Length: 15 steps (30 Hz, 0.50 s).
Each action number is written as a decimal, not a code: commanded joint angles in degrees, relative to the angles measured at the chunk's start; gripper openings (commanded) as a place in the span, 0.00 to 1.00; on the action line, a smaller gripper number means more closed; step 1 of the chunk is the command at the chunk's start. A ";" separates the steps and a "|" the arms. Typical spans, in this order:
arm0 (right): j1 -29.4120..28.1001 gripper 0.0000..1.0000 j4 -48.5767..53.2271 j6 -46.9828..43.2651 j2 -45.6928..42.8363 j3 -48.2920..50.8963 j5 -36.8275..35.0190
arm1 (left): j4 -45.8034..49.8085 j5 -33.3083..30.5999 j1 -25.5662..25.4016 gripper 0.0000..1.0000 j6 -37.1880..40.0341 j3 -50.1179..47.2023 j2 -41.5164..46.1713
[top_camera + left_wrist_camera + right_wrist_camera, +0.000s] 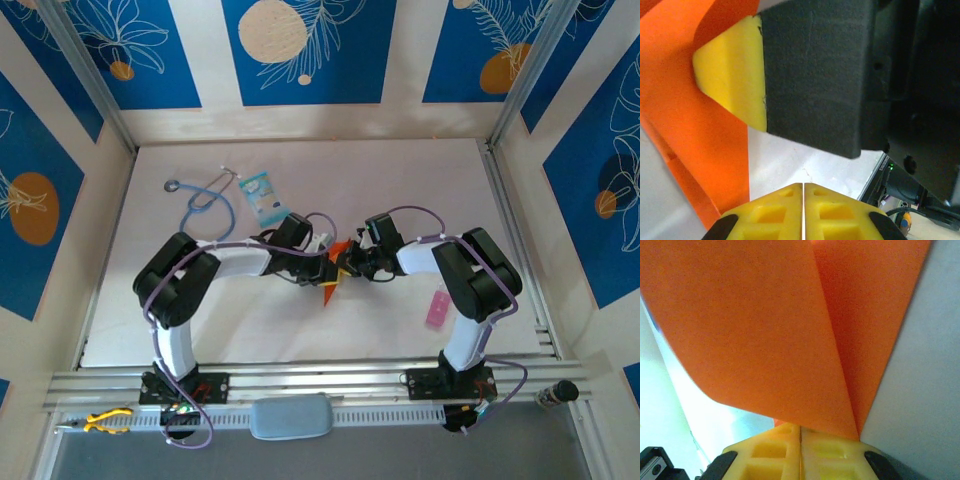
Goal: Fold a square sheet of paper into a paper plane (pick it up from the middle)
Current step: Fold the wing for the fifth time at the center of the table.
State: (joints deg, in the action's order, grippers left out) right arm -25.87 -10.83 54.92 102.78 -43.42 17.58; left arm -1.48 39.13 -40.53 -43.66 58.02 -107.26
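The orange sheet of paper (333, 274) is folded and held just above the middle of the table, its pointed end hanging toward the near edge. My right gripper (352, 264) is shut on it; in the right wrist view the folded sheet (755, 325) fans up out of the closed yellow tips (800, 432), with a crease running to the pinch. My left gripper (322, 264) faces it from the left. Its yellow tips (803, 195) are pressed together with nothing between them, the orange paper (690, 140) lies to their left, and the right gripper's finger (735, 85) is close in front.
A blue stethoscope (205, 200) and a light-blue patterned packet (262, 196) lie on the white table (420, 190) behind the left arm. A small pink strip (437, 310) lies beside the right arm. Yellow-handled pliers (105, 420) rest on the near rail at left.
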 commanded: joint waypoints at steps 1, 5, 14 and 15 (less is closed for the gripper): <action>-0.59 0.08 4.95 -0.60 2.78 0.28 -2.64 | -0.15 1.05 -1.01 0.10 -0.77 2.10 -1.06; -0.59 0.08 5.01 -0.67 2.77 0.27 -2.64 | 2.50 0.02 -1.17 0.09 0.87 2.21 -2.29; -0.67 0.08 5.29 -0.70 2.93 0.37 -2.90 | 4.46 -0.99 -1.71 0.08 2.88 -1.27 -3.04; -0.67 0.08 5.32 -0.71 2.87 0.38 -2.95 | 4.46 -1.08 -1.74 0.08 2.87 -1.70 -2.91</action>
State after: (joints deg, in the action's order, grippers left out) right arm -25.89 -10.83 54.92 102.83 -43.42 17.58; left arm 1.08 38.46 -41.52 -42.30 57.98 -109.86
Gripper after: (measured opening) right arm 0.082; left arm 0.080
